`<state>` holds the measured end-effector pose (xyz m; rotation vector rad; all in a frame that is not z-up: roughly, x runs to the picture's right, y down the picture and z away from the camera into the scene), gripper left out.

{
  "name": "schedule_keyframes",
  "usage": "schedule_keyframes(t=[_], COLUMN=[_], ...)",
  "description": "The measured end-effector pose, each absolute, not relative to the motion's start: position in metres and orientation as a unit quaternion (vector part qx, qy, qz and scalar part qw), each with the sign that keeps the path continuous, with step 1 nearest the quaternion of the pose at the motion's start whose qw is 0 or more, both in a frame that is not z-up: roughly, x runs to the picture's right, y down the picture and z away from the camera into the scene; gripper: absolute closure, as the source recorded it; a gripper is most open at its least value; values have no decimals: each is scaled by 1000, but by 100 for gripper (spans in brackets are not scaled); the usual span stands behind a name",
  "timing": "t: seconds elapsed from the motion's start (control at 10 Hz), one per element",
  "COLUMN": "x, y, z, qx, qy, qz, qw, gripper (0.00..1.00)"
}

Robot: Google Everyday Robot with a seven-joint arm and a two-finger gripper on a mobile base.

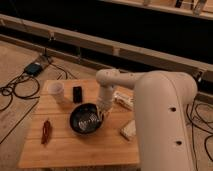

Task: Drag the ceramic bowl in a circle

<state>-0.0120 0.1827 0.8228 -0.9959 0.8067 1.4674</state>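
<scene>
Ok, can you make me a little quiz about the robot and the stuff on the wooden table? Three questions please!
1. True or false: the ceramic bowl is wider than the white cup.
2. Where is the robot's hand?
A. at the bowl's right rim
B. over the white cup
C. beside the red object
3. Fill the gap: the small black object stands just to the ____ of the white cup in the picture.

Key
1. True.
2. A. The hand reaches down to the rim on the bowl's right side.
3. Right.
</scene>
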Motion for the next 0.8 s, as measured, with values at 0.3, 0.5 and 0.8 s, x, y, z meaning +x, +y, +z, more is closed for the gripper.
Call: schedule_keyframes(t=[0.3,0.5,0.8], x=[-13,-13,-14], y=[182,183,174], z=[822,821,818], qx=[-430,-433,-434], qy=[326,320,305], qz=[623,622,627], qw=[567,568,570], gripper=[20,20,20])
